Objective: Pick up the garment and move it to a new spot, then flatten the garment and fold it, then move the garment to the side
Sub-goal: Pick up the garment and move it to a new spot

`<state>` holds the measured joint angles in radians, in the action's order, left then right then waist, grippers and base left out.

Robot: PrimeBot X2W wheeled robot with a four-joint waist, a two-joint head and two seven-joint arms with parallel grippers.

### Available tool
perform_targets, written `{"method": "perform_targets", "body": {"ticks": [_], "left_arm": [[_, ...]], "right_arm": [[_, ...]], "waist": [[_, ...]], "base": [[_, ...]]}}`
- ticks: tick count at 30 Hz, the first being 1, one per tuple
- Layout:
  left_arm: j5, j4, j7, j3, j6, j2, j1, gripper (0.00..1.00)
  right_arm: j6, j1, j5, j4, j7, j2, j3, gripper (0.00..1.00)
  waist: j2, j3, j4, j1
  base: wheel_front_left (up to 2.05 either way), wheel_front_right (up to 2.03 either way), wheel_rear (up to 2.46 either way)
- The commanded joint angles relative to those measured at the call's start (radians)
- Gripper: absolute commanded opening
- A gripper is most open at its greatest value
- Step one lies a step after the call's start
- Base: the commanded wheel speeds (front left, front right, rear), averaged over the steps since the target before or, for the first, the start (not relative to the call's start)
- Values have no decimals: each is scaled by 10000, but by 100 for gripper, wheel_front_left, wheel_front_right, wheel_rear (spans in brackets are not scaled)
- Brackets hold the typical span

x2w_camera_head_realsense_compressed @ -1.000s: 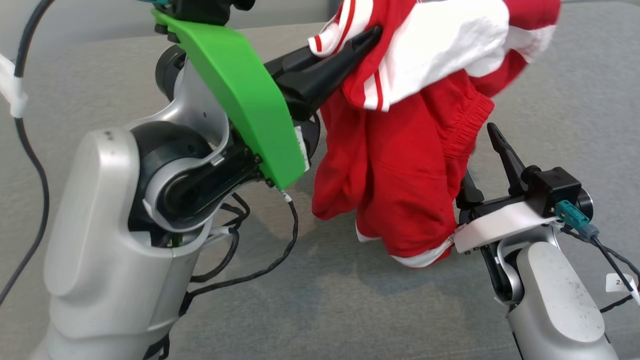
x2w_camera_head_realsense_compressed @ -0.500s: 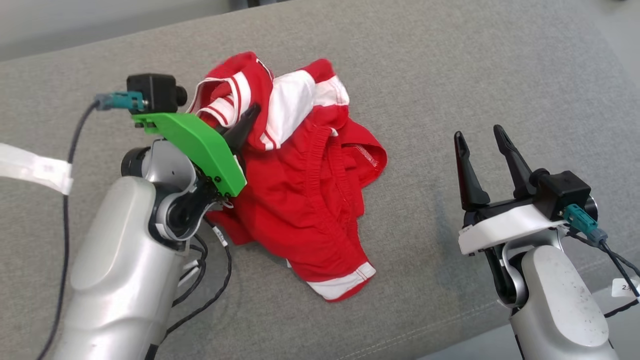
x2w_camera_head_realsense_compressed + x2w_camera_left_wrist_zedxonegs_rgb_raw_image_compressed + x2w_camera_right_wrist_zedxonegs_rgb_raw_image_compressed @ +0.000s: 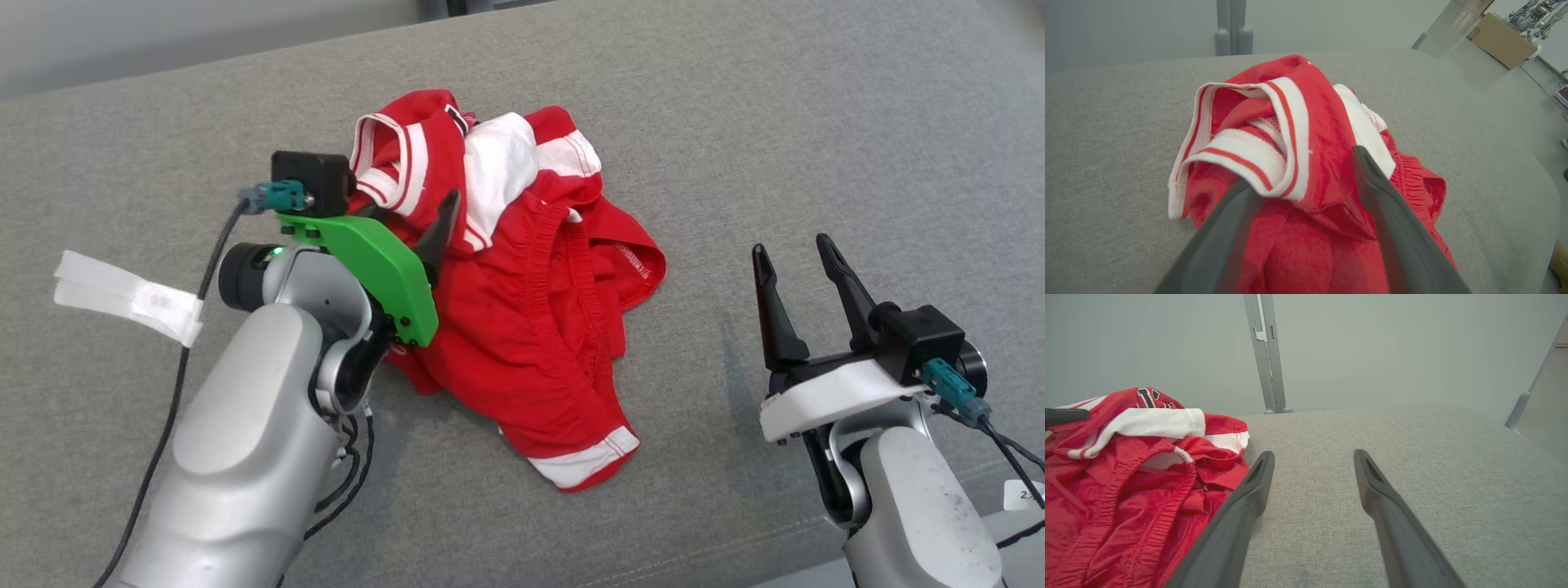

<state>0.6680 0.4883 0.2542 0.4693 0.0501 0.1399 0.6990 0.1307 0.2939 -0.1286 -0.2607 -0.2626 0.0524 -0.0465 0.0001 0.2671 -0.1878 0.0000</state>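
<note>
HEAD VIEW: A crumpled red-and-white garment [image 3: 522, 327] lies on the grey worktop [image 3: 735, 122]. Its long axis runs diagonally from a striped band [image 3: 400, 163] at far left to a white-trimmed hem [image 3: 584, 461] pointing near right. The left claw [image 3: 423, 216] sits in the heap's far end; the right claw [image 3: 793, 245] stands well apart, spread wide, holding nothing. LEFT WRIST VIEW: The left claw's fingers [image 3: 1388, 204] are wide apart, red cloth lying loose between them and the striped band draped over one tip. RIGHT WRIST VIEW: The right claw's fingers [image 3: 1400, 526] splay over bare worktop, with the garment just beside them at left.
</note>
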Motion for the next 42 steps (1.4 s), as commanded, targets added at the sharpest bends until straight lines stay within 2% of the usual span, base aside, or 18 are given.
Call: {"method": "perform_targets", "body": {"ticks": [1, 7, 10, 16, 21, 22, 23, 24, 32, 37, 38, 39, 40, 41, 42], "left_arm": [[-269, -396, 5, 167, -98, 76, -290, 100], [-540, -3030, 655, 791, -524, 444, -1568, 100], [-570, -3781, 1157, 1069, -833, 614, -2225, 100], [-839, -3567, 1241, 1212, -1342, 726, -2703, 100], [-700, -3316, 1243, 1242, -1222, 589, -2515, 100], [-709, -3265, 1248, 1229, -1233, 607, -2469, 76], [-771, -3178, 1266, 1257, -1237, 652, -2424, 22], [-789, -3083, 1275, 1293, -1197, 680, -2387, 0], [-694, -2790, 1450, 1556, -865, 796, -2298, 0], [-540, -3145, 1173, 1410, -957, 568, -2356, 0], [-475, -3256, 1166, 1420, -932, 524, -2405, 30], [-475, -3256, 1166, 1420, -932, 524, -2405, 30], [-332, -3430, 1184, 1402, -902, 457, -2488, 69], [-181, -3603, 1229, 1381, -899, 391, -2566, 100], [-97, -3797, 1314, 1394, -874, 372, -2608, 100]], "right_arm": [[1, -215, 22, -14, -31, 109, 51, 100], [1, -486, 47, 77, -31, 249, 188, 100], [1, -450, 40, 114, -31, 266, 132, 100], [1, -199, -8, 159, -31, 219, -131, 100], [1, -176, -31, 116, -31, 254, -59, 100], [1, -190, -34, 116, -31, 250, -46, 100], [1, -190, -43, 114, -31, 242, -37, 100], [1, -180, -50, 104, -31, 234, -37, 100], [1, -146, -54, 58, -31, 147, 38, 100], [1, -184, -29, 61, -31, 107, 64, 100], [1, -195, -26, 65, -31, 106, 66, 100], [1, -195, -26, 65, -31, 106, 66, 100], [1, -205, -23, 66, -31, 105, 72, 100], [1, -214, -23, 65, -31, 105, 77, 100], [1, -221, -24, 64, -31, 106, 83, 100]], "waist": [[-1, -367, 406, 0], [-1, -541, 802, 0], [-1, -442, 847, 0], [-1, -96, 662, 0], [-1, 40, 485, 0], [-1, 52, 454, 0], [-1, 65, 424, 0], [-1, 74, 394, 0], [-1, 21, 336, 0], [-1, -21, 419, 0], [-1, -26, 442, 0], [-1, -26, 442, 0], [-1, -29, 465, 0], [-1, -30, 487, 0], [-1, -31, 508, 0]], "base": [[0, 0, 0], [0, 0, 0], [0, 0, 0], [0, 0, 0], [0, 0, 0], [0, 0, 0], [0, 0, 0], [0, 0, 0], [0, 0, 0], [0, 0, 0], [0, 0, 0], [0, 0, 0], [0, 0, 0], [0, 0, 0], [0, 0, 0]]}}
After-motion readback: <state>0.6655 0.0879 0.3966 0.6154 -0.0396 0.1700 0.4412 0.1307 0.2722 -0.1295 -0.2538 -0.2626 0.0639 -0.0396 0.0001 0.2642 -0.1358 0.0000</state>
